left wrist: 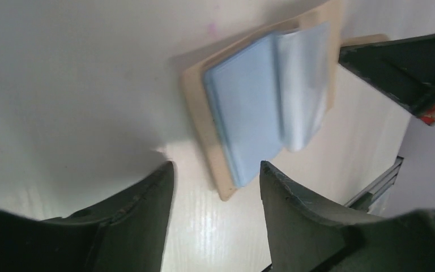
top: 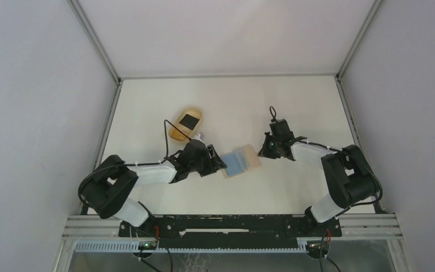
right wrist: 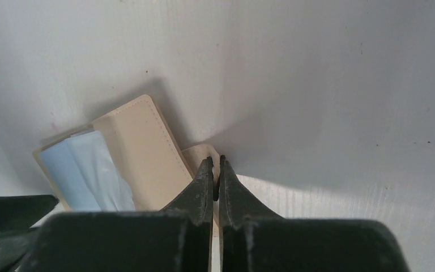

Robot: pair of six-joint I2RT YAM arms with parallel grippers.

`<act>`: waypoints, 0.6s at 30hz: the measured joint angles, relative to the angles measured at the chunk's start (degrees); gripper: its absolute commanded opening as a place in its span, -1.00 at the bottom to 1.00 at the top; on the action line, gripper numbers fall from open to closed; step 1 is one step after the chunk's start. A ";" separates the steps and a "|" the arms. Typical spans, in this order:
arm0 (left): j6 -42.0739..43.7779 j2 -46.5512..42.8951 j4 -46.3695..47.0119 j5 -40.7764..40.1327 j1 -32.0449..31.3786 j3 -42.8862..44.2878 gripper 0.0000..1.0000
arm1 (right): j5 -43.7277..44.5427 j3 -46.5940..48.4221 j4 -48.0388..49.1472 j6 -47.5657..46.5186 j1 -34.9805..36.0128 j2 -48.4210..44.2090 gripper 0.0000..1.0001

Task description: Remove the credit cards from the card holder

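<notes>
the card holder (right wrist: 144, 153) lay open on the table (top: 294, 102) between the arms, light blue credit cards (left wrist: 243, 113) showing in it. left gripper (left wrist: 215, 170) stood apart, empty, near its corner. right gripper (right wrist: 215, 161) was pressed together at its tab.

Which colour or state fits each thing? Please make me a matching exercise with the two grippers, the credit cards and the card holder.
Things:
1. left gripper
2. right gripper
3. credit cards
4. card holder

Colours or states:
A. tan
B. jaws shut
C. light blue
D. jaws apart

Pairs: 1-D, 2-B, 3-C, 4-A
</notes>
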 measured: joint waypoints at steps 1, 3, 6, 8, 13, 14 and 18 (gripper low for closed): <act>-0.04 1.51 0.11 0.24 0.02 0.00 0.24 | -0.04 -0.33 0.13 0.04 0.00 -0.26 -1.00; -0.98 3.58 2.80 1.60 0.28 0.20 0.24 | -0.24 -1.07 0.50 0.11 0.00 -0.87 -1.00; -2.56 5.29 7.52 3.50 1.18 -0.79 0.24 | -0.72 -2.64 1.05 0.31 0.00 -2.21 -1.00; -3.93 6.54 11.69 5.07 2.03 -1.86 0.24 | -1.25 -3.87 1.07 0.68 0.00 -3.39 -1.00; -6.75 9.92 19.32 8.09 3.02 -2.80 0.22 | -2.08 -5.07 1.25 1.90 -0.02 -4.79 -1.00; -7.06 10.27 20.00 8.39 3.04 -2.80 0.21 | -2.21 -5.07 1.42 2.01 -0.04 -4.87 -1.00; -7.74 10.38 21.16 8.61 3.32 -3.67 -0.17 | -2.99 -5.07 1.86 2.47 -0.48 -4.94 -1.00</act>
